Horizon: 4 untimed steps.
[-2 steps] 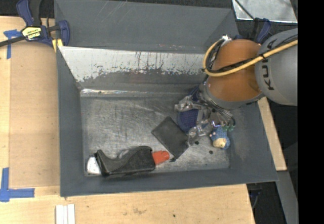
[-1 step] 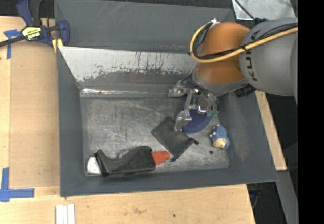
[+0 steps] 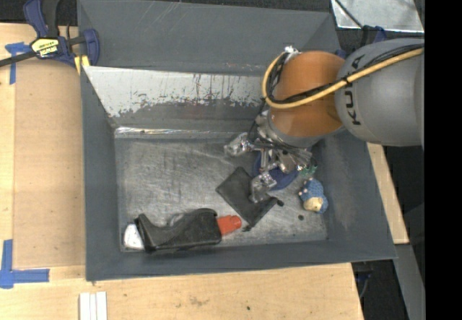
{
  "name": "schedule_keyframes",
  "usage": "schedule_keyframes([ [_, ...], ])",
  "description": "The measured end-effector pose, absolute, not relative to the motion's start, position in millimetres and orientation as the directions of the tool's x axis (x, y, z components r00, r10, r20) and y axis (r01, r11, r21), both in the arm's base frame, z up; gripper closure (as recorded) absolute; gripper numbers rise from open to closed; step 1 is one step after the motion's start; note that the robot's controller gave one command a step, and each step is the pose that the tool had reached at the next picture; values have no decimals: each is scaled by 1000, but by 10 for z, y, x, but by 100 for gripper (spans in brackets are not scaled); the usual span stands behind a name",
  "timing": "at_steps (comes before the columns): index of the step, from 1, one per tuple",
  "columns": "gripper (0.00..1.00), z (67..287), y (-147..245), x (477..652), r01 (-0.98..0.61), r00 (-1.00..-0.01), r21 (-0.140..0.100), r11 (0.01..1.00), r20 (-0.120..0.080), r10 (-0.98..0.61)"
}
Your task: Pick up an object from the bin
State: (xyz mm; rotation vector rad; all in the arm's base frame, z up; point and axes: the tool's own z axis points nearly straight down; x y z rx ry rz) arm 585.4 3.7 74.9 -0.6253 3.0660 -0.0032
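My gripper [image 3: 261, 183] reaches down into the right half of the bin from under its orange cover. Its metal fingers stand right above the upper right edge of a flat black square piece [image 3: 244, 198] lying tilted on the floor. A blue object [image 3: 285, 178] lies just right of the fingers, partly hidden by them. Further right lies a small blue and tan toy [image 3: 312, 198]. Whether anything sits between the fingers does not show.
A long black object [image 3: 180, 230] with a white end [image 3: 131, 237] lies along the bin's front wall at the left. A small red-orange piece [image 3: 229, 224] sits at its right end. The arm covers the back right of the bin.
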Motion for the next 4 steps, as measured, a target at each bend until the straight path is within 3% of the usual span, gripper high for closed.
schedule_keyframes([
  [1, 0, 772, 35, 5874, -389, -921, -2, 921, -6, -389],
  [2, 100, 806, 41, 5907, -388, -922, -4, 922, -18, -388],
  [3, 100, 1457, 43, 5933, -385, -923, -4, 923, -11, -385],
  [4, 100, 1868, 42, 5954, -383, -924, -3, 924, -9, -383],
])
